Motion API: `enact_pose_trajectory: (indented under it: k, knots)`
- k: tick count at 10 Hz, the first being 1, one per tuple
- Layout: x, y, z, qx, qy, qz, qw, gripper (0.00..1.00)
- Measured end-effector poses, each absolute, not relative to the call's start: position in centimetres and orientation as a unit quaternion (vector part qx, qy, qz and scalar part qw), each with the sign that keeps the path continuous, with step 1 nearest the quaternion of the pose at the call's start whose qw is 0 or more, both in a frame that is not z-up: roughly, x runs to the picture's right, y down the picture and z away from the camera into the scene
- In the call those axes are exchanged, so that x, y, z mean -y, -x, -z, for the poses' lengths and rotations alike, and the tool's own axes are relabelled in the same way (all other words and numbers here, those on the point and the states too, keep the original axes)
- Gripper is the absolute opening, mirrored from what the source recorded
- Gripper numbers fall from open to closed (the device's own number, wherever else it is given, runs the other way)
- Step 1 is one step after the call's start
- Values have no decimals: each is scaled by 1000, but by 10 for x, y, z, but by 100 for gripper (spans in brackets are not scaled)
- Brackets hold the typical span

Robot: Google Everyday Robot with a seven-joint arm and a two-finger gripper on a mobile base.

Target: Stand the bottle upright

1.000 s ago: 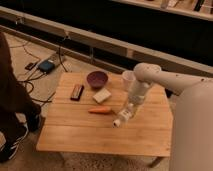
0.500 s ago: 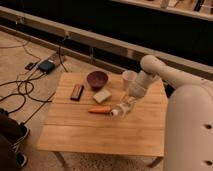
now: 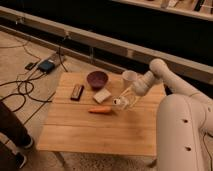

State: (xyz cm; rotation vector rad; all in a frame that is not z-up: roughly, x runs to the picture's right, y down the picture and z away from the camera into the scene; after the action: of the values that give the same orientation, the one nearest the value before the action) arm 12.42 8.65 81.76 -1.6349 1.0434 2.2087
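Note:
The small white bottle [image 3: 119, 101] is tilted, cap end pointing left, just above the wooden table [image 3: 95, 135] near its right-middle. My gripper [image 3: 124, 100] comes down from the white arm [image 3: 150, 80] on the right and is shut around the bottle's body. The bottle hangs between the orange carrot [image 3: 100, 110] and the white paper cup [image 3: 129, 77].
On the table are a dark purple bowl [image 3: 97, 78], a flat white block [image 3: 102, 96] and a dark rectangular object [image 3: 77, 92]. A person's leg [image 3: 10, 130] is at the lower left. Cables and a blue device [image 3: 46, 65] lie on the floor. My white body [image 3: 185, 135] is on the right.
The gripper has carried the bottle level through the air toward the cup. The person at the left has moved farther out of view.

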Motion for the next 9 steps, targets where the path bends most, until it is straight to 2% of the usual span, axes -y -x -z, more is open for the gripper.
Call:
enact_pose_trajectory:
  k: [6, 9]
  knots:
    - [-86, -122, -817, -351, 560, -744, 96, 0]
    - [-74, -115, -803, -337, 614, -714, 11, 0]
